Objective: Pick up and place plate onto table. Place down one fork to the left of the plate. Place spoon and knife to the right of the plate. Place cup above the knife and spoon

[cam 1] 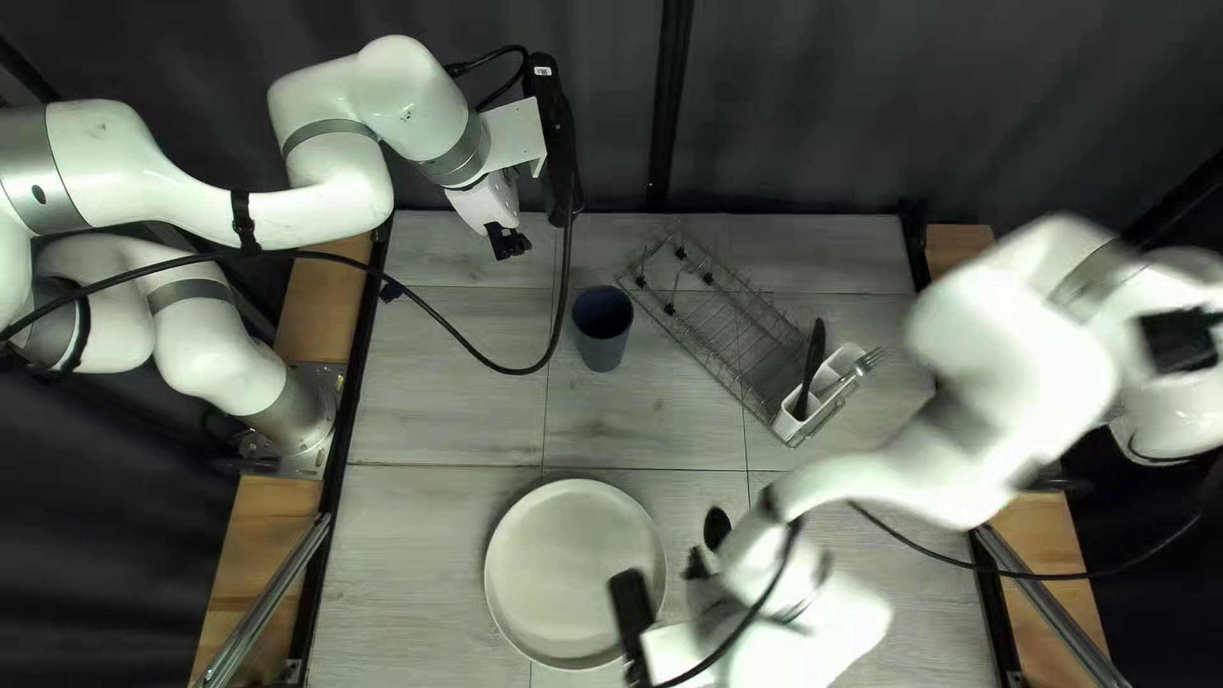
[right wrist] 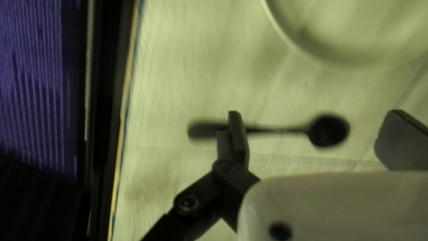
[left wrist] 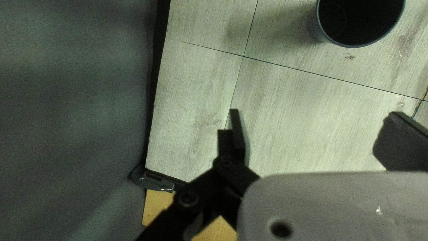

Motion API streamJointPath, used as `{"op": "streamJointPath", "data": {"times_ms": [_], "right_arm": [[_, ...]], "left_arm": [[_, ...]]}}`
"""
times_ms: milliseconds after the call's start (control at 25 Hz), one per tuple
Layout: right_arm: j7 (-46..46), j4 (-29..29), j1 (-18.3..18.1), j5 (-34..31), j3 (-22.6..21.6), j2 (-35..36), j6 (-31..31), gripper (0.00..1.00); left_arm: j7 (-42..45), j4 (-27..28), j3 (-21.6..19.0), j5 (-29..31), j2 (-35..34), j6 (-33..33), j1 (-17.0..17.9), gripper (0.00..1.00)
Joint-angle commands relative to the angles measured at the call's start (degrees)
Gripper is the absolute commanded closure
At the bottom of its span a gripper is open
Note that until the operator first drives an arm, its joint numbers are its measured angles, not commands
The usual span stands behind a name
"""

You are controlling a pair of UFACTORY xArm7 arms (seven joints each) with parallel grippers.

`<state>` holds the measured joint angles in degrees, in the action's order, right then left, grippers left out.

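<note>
Tabletop point(cam 1: 433, 408) pale, wood-grained; dark curtain point(cam 1: 790, 108) behind.

Curtain point(cam 1: 790, 115) dim, tabletop point(cam 1: 446, 382) brighter; right arm point(cam 1: 1019, 370) smeared by motion; spoon point(right wrist: 329, 130) blurry.

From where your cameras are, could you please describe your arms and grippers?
My left arm and right arm are smooth white, with rounded joints, grey bands and black cables. The left gripper and right gripper each have two black fingers on black links.

One plate point(cam 1: 561, 561), one cup point(cam 1: 601, 334), one wire rack point(cam 1: 729, 342), one white holder point(cam 1: 786, 422), one fork point(cam 1: 872, 361), one black spoon point(right wrist: 328, 130), one other black utensil point(cam 1: 813, 362).
</note>
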<state>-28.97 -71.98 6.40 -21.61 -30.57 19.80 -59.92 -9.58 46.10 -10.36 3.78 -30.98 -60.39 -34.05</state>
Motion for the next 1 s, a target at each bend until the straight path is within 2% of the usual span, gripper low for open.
{"op": "streamJointPath", "data": {"times_ms": [40, 120, 200, 320, 360, 480, 680, 800, 1000], "right_arm": [[3.30, 2.57, -1.90, 2.99, -1.26, -2.95, 0.60, 0.00], [3.08, 2.36, -1.21, 1.93, -1.21, -2.26, 0.07, 0.00], [6.11, -0.38, -0.57, 2.37, -2.00, 0.18, -2.63, 0.00], [18.81, -0.06, -3.60, 4.96, -4.06, 1.55, -3.26, 0.00], [25.47, -1.29, -5.02, 6.08, -4.93, 3.27, -4.62, 0.00], [37.35, -5.70, -6.59, 7.43, -5.83, 6.72, -10.16, 0.00], [38.27, -5.97, -6.70, 7.49, -5.88, 6.87, -10.59, 0.00], [37.76, -6.33, -4.00, 3.01, -4.89, 8.77, -10.19, 0.00], [46.98, 0.91, -7.08, -0.73, -6.35, 4.76, -4.78, 0.00]], "left_arm": [[0.00, 0.00, 0.00, 0.00, 0.00, 0.00, 0.00, 0.00], [0.00, 0.00, 0.00, 0.00, 0.00, 0.00, 0.00, 0.00], [0.00, 0.00, 0.00, 0.00, 0.00, 0.00, 0.00, 0.00], [0.00, 0.00, 0.00, 0.00, 0.00, 0.00, 0.00, 0.00], [0.00, 0.00, 0.00, 0.00, 0.00, 0.00, 0.00, 0.00], [0.00, 0.00, 0.00, 0.00, 0.00, 0.00, 0.00, 0.00], [0.00, 0.00, 0.00, 0.00, 0.00, 0.00, 0.00, 0.00], [0.00, 0.00, 0.00, 0.00, 0.00, 0.00, 0.00, 0.00], [0.00, 0.00, 0.00, 0.00, 0.00, 0.00, 0.00, 0.00]]}}
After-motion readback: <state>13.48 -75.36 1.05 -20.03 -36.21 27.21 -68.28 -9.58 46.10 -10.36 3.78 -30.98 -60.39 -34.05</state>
